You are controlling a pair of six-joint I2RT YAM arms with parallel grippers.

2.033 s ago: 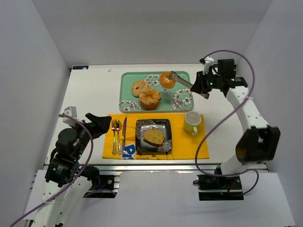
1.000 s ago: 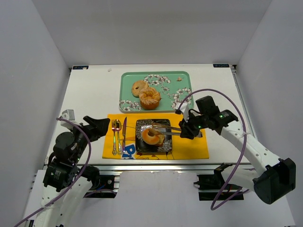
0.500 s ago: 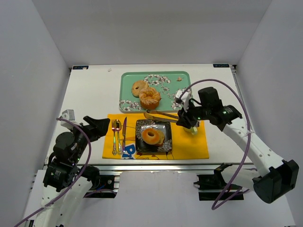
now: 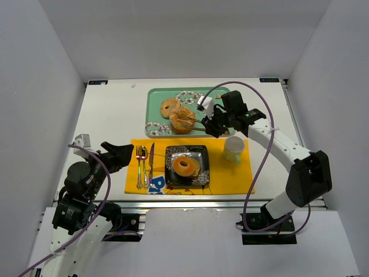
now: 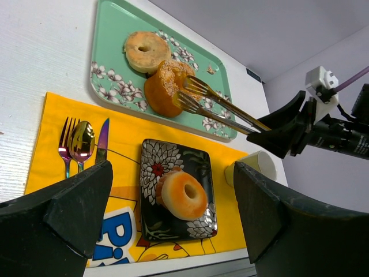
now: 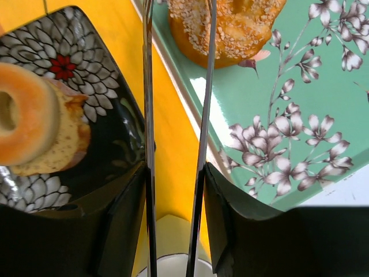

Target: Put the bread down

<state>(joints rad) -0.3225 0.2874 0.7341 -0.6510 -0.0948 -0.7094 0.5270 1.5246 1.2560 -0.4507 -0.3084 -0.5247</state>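
Observation:
A ring-shaped bread (image 4: 185, 166) lies on a bread slice on the black flowered plate (image 4: 202, 153); it also shows in the left wrist view (image 5: 183, 194) and the right wrist view (image 6: 23, 115). My right gripper (image 4: 212, 126) is part open, holding metal tongs (image 4: 193, 120). The tongs (image 6: 203, 115) are spread, and their tips are at a seeded bun (image 4: 182, 119) on the green tray (image 4: 151, 109). Whether they touch it, I cannot tell. A pale bagel (image 4: 169, 106) lies beside the bun. My left gripper (image 4: 118, 154) is open and empty at the left, near the placemat.
A yellow placemat (image 4: 230, 176) carries the plate, a pale yellow cup (image 4: 233, 148) on its right, and a fork, spoon and knife (image 4: 143, 164) on its left. The cup sits right under my right wrist (image 6: 170, 231). White walls enclose the table.
The right arm carried the ring bread from the tray to the plate with the tongs, let it go there, then swung back up to the seeded bun. The left arm has barely moved.

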